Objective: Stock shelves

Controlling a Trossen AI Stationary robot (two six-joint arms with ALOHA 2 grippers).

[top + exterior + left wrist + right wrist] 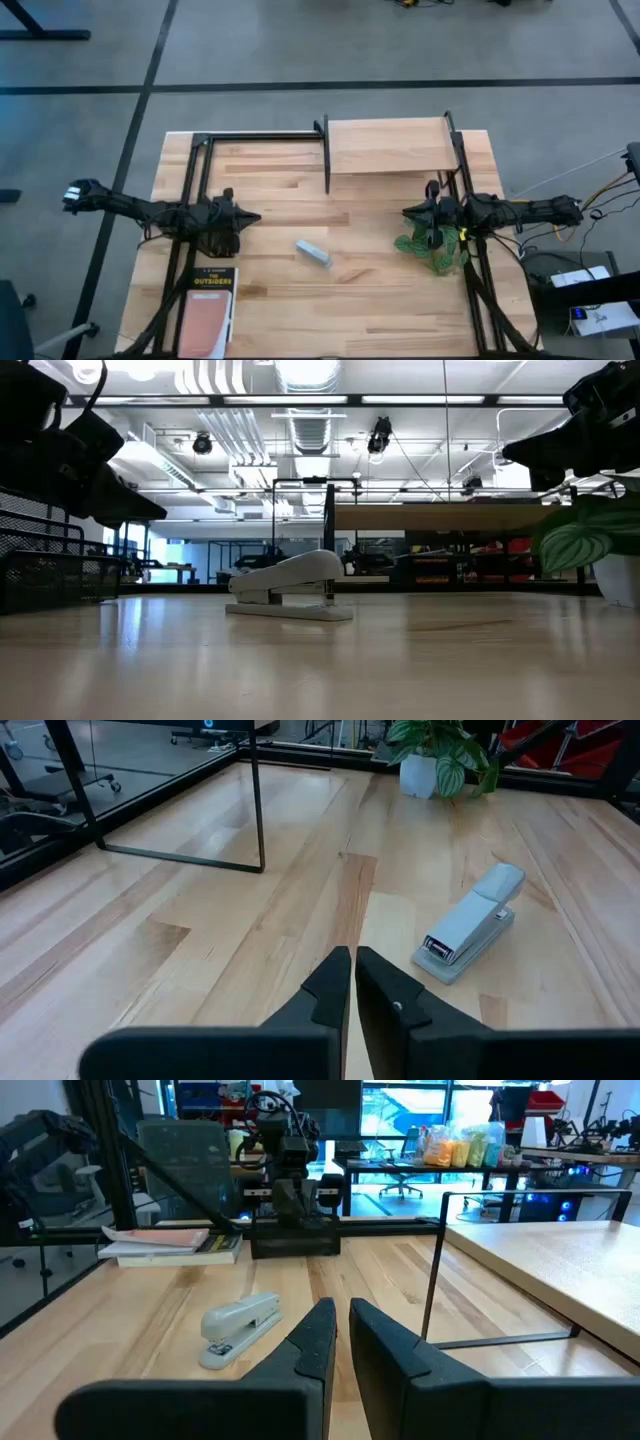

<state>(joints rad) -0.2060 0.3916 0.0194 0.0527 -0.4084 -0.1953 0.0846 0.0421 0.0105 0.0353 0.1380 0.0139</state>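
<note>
- Shelves: the small light-wood riser shelf (390, 146) on thin black legs stands at the table's far edge, its top bare, so stocking seems not yet begun.
- Grey stapler (313, 252), green potted plant (436, 250) and paperback book (208, 297) wait on the tabletop.
- Left gripper (252, 216) and right gripper (408, 212) hover with fingers together, holding nothing; nothing stands in their way.

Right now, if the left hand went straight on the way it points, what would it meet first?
Probably nothing soon. The left hand, fingers together, points across the table toward the right hand. The stapler lies off to one side of that line, and the shelf leg to the other. Depth is uncertain.
</note>
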